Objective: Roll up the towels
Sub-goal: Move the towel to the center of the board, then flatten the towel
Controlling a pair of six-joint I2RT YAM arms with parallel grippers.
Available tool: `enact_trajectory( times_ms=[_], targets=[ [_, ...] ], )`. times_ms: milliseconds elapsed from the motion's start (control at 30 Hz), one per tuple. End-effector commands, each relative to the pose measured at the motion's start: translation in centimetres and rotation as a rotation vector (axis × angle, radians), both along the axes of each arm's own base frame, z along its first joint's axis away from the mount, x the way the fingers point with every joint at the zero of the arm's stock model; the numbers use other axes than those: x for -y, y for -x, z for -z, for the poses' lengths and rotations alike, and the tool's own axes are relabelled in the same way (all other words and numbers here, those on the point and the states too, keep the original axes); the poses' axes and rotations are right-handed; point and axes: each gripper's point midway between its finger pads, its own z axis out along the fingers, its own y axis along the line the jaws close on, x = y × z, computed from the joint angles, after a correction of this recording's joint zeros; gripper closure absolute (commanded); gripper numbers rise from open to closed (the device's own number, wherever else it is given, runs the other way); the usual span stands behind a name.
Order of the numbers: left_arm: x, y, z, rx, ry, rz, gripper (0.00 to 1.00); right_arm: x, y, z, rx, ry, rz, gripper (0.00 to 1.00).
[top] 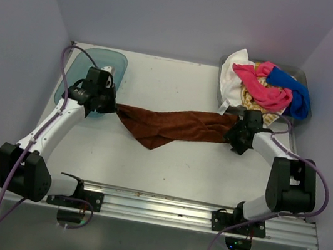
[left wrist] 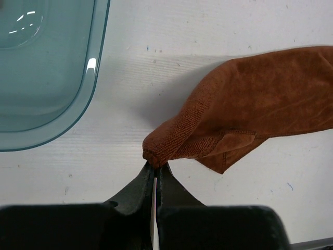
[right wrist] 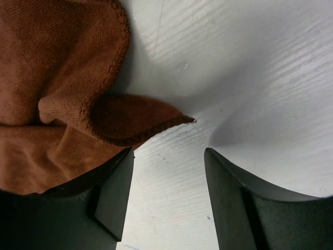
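The brown towel (top: 169,125) lies across the middle of the table (top: 160,162) as a saggy, bunched-up strip running from one arm to the other. It isn't rolled at all yet.

The left gripper (left wrist: 156,167) is pressed together on the towel's left corner, with a little nub of cloth pinched right at the fingertips, just beside the teal tray (top: 110,60). That end looks like the anchor, held so the cloth can be drawn out flat.

The right gripper (right wrist: 169,156) sits low at the other end with its jaws spread and nothing clamped. The towel's right corner lies on the table, lapping against one finger, with its tip poking into the gap. Best guess is that it's lining up to grab that corner so both arms can tug the towel flat before any rolling. The corner is thin and flat on the table though, so the fingers could easily catch just the hem or miss it.

The pink towel (top: 264,90), blue towel (top: 295,94), white towel (top: 231,78) and striped towel (top: 252,104) are heaped in the grey bin (top: 298,73) at the far right.
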Motion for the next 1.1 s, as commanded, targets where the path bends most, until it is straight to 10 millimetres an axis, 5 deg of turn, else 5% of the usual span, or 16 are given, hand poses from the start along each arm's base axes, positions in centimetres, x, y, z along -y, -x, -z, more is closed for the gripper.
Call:
enact_trajectory(
  times_ms=[0, 267, 633, 767, 867, 967, 1067],
  targets=[
    [0.1, -0.9, -1.5, 0.037, 0.001, 0.013, 1.0, 1.3, -2.5, -1.5, 0.073, 0.087, -0.024, 0.39],
    [-0.3, -1.5, -2.0, 0.048, -0.005, -0.001, 1.0, 2.2, -4.5, -1.5, 0.049, 0.208, -0.2, 0.33],
    [-0.7, -1.6, -0.5, 0.011, 0.003, -0.03, 1.0, 0.7, -4.5, 0.5, 0.004, 0.153, -0.33, 0.44],
    [-0.7, -1.7, -0.2, 0.003, 0.002, -0.037, 1.0, 0.8, -3.6, -0.1, 0.017, 0.149, -0.316, 0.56],
    [-0.9, -1.8, 0.1, -0.002, -0.003, -0.046, 1.0, 0.8, -2.8, -0.5, 0.025, 0.142, -0.3, 0.85],
    [-1.2, -1.8, 0.3, -0.009, -0.017, -0.056, 1.0, 0.7, -1.8, -0.8, 0.02, 0.131, -0.285, 1.0],
    [-1.7, -2.0, 0.3, -0.003, -0.04, -0.072, 1.0, 0.7, -0.8, -1.5, 0.025, 0.122, -0.266, 1.0]
  ],
)
